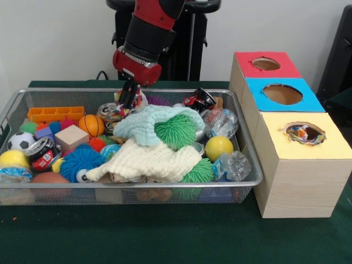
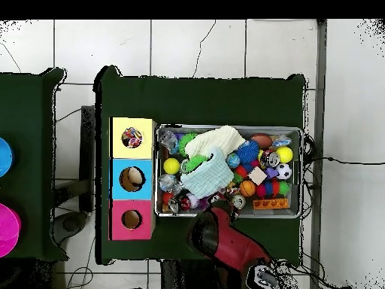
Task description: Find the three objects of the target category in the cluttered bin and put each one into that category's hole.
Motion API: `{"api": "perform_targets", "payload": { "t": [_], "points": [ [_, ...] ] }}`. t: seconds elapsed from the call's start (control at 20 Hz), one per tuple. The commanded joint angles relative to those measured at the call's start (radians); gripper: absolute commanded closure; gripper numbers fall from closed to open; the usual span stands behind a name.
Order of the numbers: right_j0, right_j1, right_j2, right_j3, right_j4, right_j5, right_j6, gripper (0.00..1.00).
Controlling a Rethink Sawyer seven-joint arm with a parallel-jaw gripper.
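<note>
The wire mesh bin [image 1: 165, 185] is full of toys, cans and towels; it also shows in the overhead view [image 2: 229, 128]. My gripper [image 1: 128, 98] is down at the bin's far edge, in a spotted white cloth [image 1: 141, 101] that shows on both sides of it. The yellow-topped box [image 1: 324, 144] stands right of the bin. Its round hole [image 1: 304, 132] has a spotted cloth showing inside, also seen from overhead [image 2: 132, 137]. In the overhead view my arm [image 2: 225, 239] hides the gripper.
A mint-green towel [image 1: 140, 125] and a cream waffle towel [image 1: 157, 160] lie over the bin's middle, with a green spiky ball [image 1: 175, 132] between them. A blue-topped box [image 1: 308, 100] and a red-topped box [image 1: 245, 61] stand behind the yellow one. Balls and cans fill the bin's left.
</note>
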Motion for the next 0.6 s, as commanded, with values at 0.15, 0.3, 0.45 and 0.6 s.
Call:
{"api": "perform_targets", "payload": {
  "t": [0.15,0.3,0.45,0.6],
  "points": [
    [0.096,-0.189,0.004,-0.003,-0.001,0.283,0.066,1.0],
    [0.137,-0.298,-0.027,-0.007,-0.023,0.337,0.05,1.0],
    [0.183,-0.378,-0.061,-0.029,-0.033,0.38,0.047,1.0],
    [0.189,-0.423,-0.053,-0.06,-0.04,0.458,0.038,1.0]
  ]
}}
